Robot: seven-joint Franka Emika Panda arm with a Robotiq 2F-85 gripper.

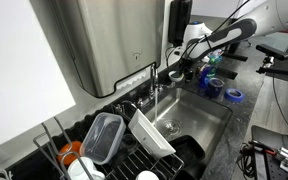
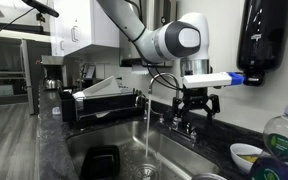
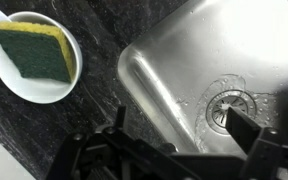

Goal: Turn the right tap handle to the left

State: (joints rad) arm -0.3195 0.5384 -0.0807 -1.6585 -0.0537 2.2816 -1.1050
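In an exterior view my gripper (image 2: 197,104) hangs open just above the right tap handle (image 2: 193,128), a small chrome handle behind the sink; the fingers do not touch it. The taller chrome spout (image 2: 160,82) arcs away from it and water runs from it into the sink (image 2: 124,150). In an exterior view the gripper (image 1: 180,67) is at the far end of the faucet. In the wrist view my open dark fingers (image 3: 184,125) straddle the sink's rim above the drain (image 3: 224,103); the handle is not clearly seen there.
A white bowl holding a yellow-green sponge (image 3: 32,52) sits on the dark counter beside the sink. A black soap dispenser (image 2: 264,40) hangs on the wall. A dish rack with a clear container (image 1: 104,135) stands at the sink's other end. Blue tape rolls (image 1: 216,87) lie past the faucet.
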